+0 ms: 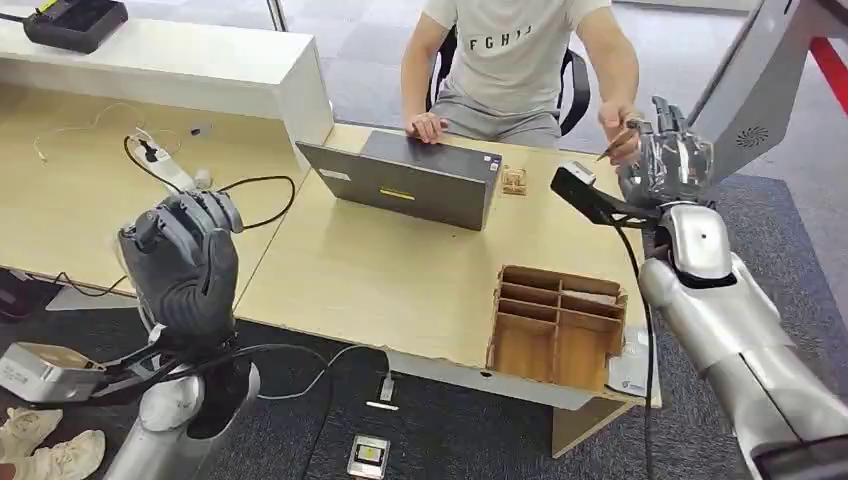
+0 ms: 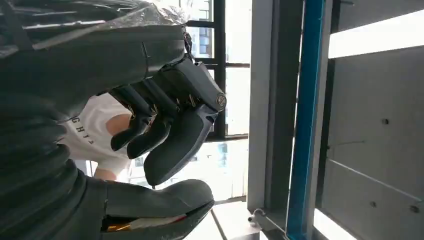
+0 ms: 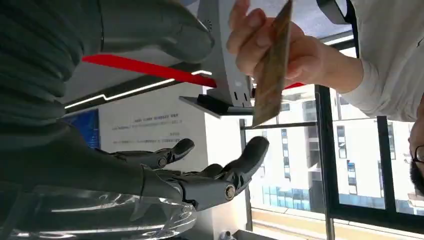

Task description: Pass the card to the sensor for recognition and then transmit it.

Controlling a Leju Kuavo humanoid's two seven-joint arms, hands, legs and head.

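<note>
A person seated across the desk holds a thin brown card (image 1: 617,142) in one hand (image 1: 622,128), right beside my raised right hand (image 1: 667,155). In the right wrist view the card (image 3: 271,65) is pinched in the person's fingers (image 3: 252,37) just beyond my spread fingers (image 3: 250,155), not touching them; that hand is open and holds nothing. The grey sensor stand (image 1: 765,75) rises at the far right, its underside (image 3: 225,70) behind the card. My left hand (image 1: 185,260) hangs raised off the desk's left side, fingers loosely curled (image 2: 165,135), with nothing in it.
A grey laptop (image 1: 410,175) sits mid-desk before the person. A wooden compartment organiser (image 1: 557,322) stands at the desk's near right corner. A black wrist camera arm (image 1: 590,195) juts left of my right hand. Cables (image 1: 250,190), a small device on the floor (image 1: 368,455).
</note>
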